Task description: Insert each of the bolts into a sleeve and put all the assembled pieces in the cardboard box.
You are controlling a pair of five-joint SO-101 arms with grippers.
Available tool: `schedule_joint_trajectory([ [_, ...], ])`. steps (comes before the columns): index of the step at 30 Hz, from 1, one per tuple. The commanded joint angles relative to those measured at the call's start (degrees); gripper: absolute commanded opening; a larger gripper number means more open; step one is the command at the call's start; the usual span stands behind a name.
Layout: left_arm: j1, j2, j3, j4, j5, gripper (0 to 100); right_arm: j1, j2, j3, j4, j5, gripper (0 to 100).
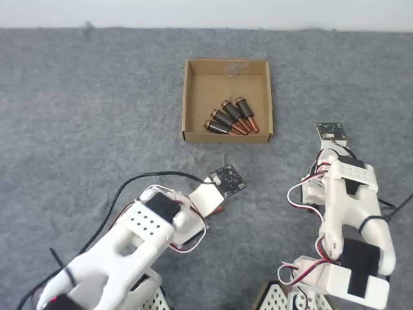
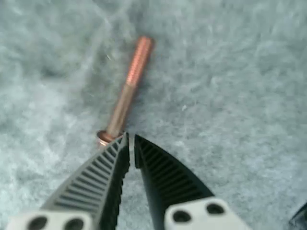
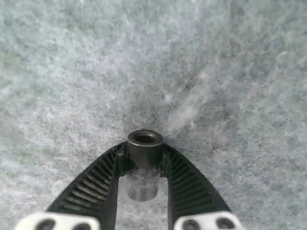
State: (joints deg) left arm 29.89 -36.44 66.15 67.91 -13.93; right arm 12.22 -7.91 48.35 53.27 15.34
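**A:** Left side status?

**B:** Left gripper [image 2: 131, 139] has its fingers all but together, with nothing between them. The bolt [image 2: 125, 93] lies flat on the grey mat [image 2: 230, 72] just ahead of the tips. Its head is against one fingertip and the threaded end points away.

**A:** Failure modes?

**B:** Closed like this, the tips can only nudge the head. A push forward likely rolls or skids the bolt out of reach. It needs to open and straddle the shank. A pinch right at the head could also let the bolt swing, and then the thread won't line up with the bore.

**A:** Right?

**B:** Right gripper [image 3: 144, 149] is clamped on a sleeve [image 3: 144, 155], which is gripped at the fingertips with its open bore facing away from the wrist. It's a tip-only grip, so insertion force could tilt the sleeve or pop it out.

**A:** Parts?

**B:** The bolt is copper-coloured and slim, with a small flanged head and thread on the far half. The sleeve is a dark, short cylinder.

**A:** Box?

**B:** The cardboard box [image 1: 186, 97] sits well ahead of both grippers, with four assembled pieces [image 1: 231, 118] inside. Looks like the last pair.
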Motion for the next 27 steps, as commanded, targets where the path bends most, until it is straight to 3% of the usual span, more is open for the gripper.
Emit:
schedule_joint_trajectory([
  [1, -0.2, 7.5, -3.7, -0.9, -0.4, 1, 1.0, 0.0, -1.6, -0.3, -0.7, 0.6],
  [5, -2.2, 14.0, -5.0, -2.5, -0.5, 1, 1.0, 0.0, -1.6, -0.3, -0.7, 0.6],
  [15, -4.9, 13.5, -4.7, -3.9, 0.1, 1, 1.0, 0.0, -1.6, -0.2, -0.7, 0.6],
  [27, -8.2, 13.5, -4.9, -10.7, 13.4, 1, 2.1, 0.0, -1.6, 0.5, -0.8, 0.6],
])
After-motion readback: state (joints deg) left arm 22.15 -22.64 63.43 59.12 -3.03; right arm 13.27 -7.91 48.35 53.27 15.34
